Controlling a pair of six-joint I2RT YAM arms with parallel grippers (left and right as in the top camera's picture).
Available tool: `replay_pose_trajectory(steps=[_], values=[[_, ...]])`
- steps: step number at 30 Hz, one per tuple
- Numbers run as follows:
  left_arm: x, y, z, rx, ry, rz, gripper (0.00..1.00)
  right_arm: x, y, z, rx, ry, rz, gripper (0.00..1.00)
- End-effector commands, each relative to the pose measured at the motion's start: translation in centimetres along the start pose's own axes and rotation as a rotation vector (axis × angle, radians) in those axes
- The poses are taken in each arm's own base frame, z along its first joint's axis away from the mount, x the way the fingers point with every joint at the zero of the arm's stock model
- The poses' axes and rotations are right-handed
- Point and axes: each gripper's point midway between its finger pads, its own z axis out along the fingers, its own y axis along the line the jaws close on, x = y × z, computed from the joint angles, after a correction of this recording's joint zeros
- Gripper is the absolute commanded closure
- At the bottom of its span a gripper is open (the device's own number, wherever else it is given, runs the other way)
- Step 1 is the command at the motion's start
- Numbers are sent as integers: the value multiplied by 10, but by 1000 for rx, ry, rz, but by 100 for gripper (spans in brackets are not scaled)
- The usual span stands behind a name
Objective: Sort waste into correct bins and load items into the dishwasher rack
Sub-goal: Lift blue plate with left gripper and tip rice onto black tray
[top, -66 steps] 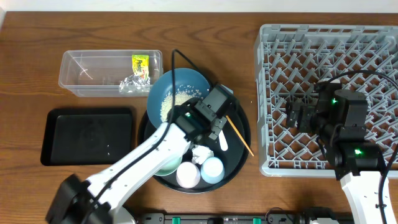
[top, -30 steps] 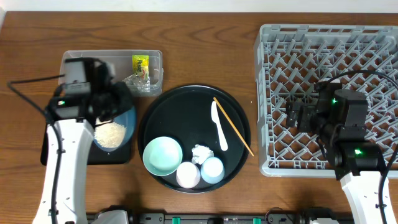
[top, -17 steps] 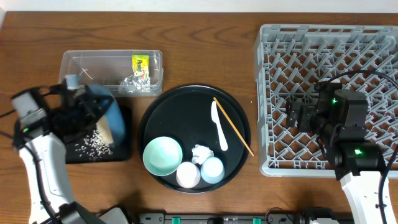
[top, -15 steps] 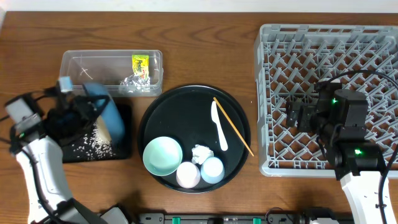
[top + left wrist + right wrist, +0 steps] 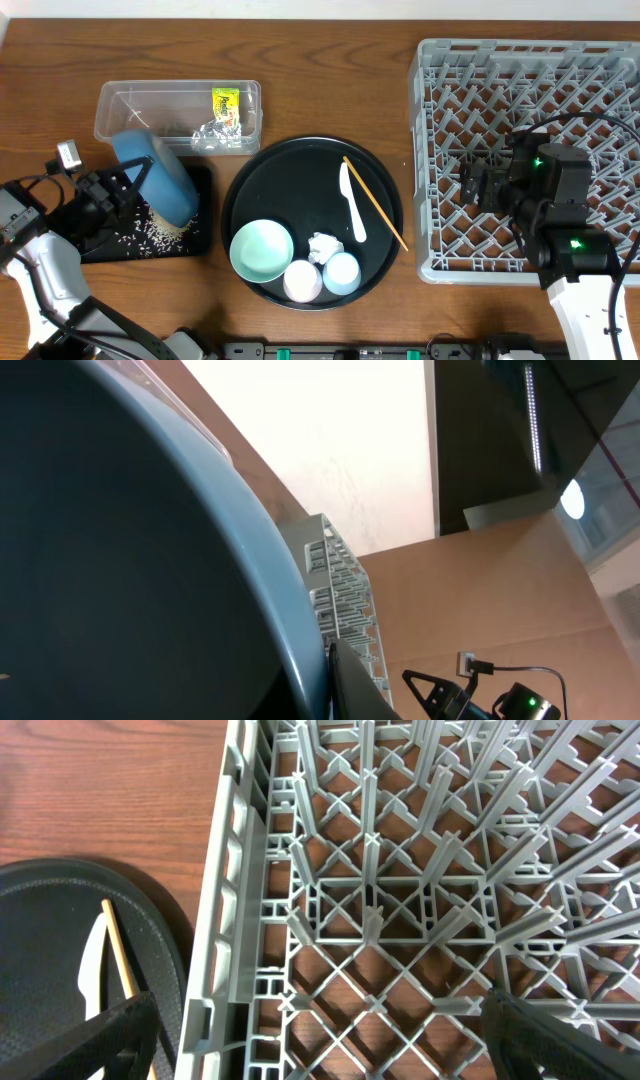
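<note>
Wooden table [image 5: 330,90]: tilted dark-blue bowl [image 5: 155,180] above black tray [image 5: 170,250]

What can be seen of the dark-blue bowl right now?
The dark-blue bowl is wide and smooth, perhaps plastic. It is tipped steeply on its side over the shallow black tray, its outside toward the overhead camera. The left gripper holds its rim. Loose rice grains lie on the tray beneath it. Whether it touches the tray cannot be told.

Left arm [image 5: 48,275], right arm [image 5: 582,312]: white links, black housings, black cables.
</note>
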Motion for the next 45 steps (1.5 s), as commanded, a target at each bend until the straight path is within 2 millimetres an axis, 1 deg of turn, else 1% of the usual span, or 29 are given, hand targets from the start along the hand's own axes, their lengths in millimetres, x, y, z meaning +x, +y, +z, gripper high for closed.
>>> replay_pose_trajectory(steps=[1,9,10,11,12,13,14,16,17,18,20,21,22,23,24,25,26,27,28,32,34,37,40,42,45], values=[[0,-8,-1,51,2,24,94,-6,5,-3,-15,-14,8,1],[-1,-7,-1,45,0,39,94,-6,5,-3,-15,-15,8,1],[-3,0,-1,2,-6,41,94,-6,5,-3,-15,-15,8,1],[-5,12,-2,-70,-17,-11,94,-6,5,-3,-15,-15,8,1],[-7,15,-2,-86,-24,-66,94,-7,5,-3,-15,-15,8,1],[-6,0,-1,0,-10,-35,94,-6,5,-3,-15,-15,8,1],[-6,-11,0,53,4,-13,94,-6,5,-3,-15,-15,8,1],[-6,-15,0,52,2,60,94,-6,5,-3,-14,-15,7,1],[-8,-10,-1,22,-7,62,93,-7,5,-3,-14,-16,8,1],[-11,-3,-2,-18,-20,8,94,-6,5,-3,-14,-15,8,1],[-11,-15,-2,52,-7,26,94,-6,5,-3,-14,-15,8,1],[-12,-15,-2,46,-8,50,94,-6,5,-3,-14,-15,8,1],[-14,-7,-2,-1,-21,43,94,-6,5,-3,-14,-15,8,1],[-17,1,-3,-47,-38,-27,94,-7,5,-3,-14,-16,8,1],[-16,-12,-4,27,-21,-5,94,-7,5,-3,-14,-16,8,1],[-16,-17,-3,52,-13,17,94,-7,4,-3,-9,-16,8,1],[-17,-17,-3,40,-17,43,94,-6,3,-3,-7,-15,7,1],[-19,-14,-2,17,-24,34,94,-6,3,-3,-7,-15,7,1],[-21,-16,-2,23,-23,19,94,-7,4,-3,-8,-17,7,1],[-23,-30,0,61,-3,-17,94,-8,3,-3,-4,-20,4,1],[-22,-41,4,69,9,16,94,-8,3,-3,-5,-20,4,1],[-20,-64,11,76,25,71,94,-8,3,-3,-5,-20,4,1],[-20,-77,15,74,26,91,94,-8,3,-3,-5,-20,4,1],[-19,-78,15,72,24,99,94,-8,3,-3,-5,-20,4,1],[-19,-76,15,69,25,79,94,-8,3,-3,-4,-20,4,1]])
